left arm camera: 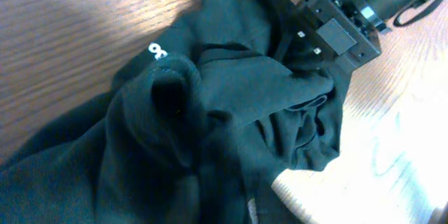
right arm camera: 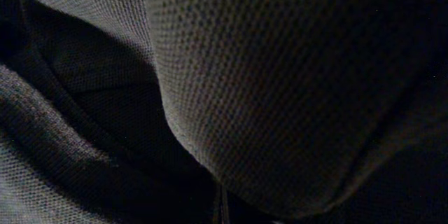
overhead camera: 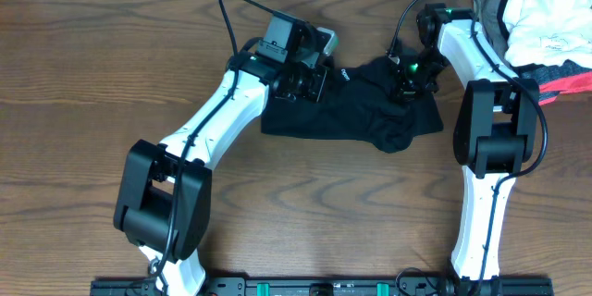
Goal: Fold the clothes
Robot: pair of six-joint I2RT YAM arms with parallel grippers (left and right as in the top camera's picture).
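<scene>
Overhead: a black garment (overhead camera: pixel 361 116) lies crumpled in the middle of the wooden table (overhead camera: pixel 92 55), with a lump bunched at its lower right edge. A tiny white mark (overhead camera: pixel 341 74) shows near its top edge, too small to read here. The left gripper (overhead camera: pixel 314 81) is raised above the garment's upper left corner and the right gripper (overhead camera: pixel 409 83) sits low on its upper right part. Both sets of fingers are lost against the dark cloth, so I cannot tell whether either pair of jaws is spread or pinching. A pile of clothes (overhead camera: pixel 541 23), white, grey and red, lies at the far right corner, cut off by the frame.

Left wrist: the black garment fills most of the view in loose folds. The white mark (left arm camera: pixel 157 50) sits on a fold near the hem. It looks like two small rounded characters, but it is not legible. The right gripper (left arm camera: pixel 336 31) is a black block pressed against the cloth at top right, with its fingertips hidden. The left gripper's own fingers cannot be made out.

Right wrist: only dark mesh-knit fabric is visible, very close and dim. No fingers or table show in this view.
</scene>
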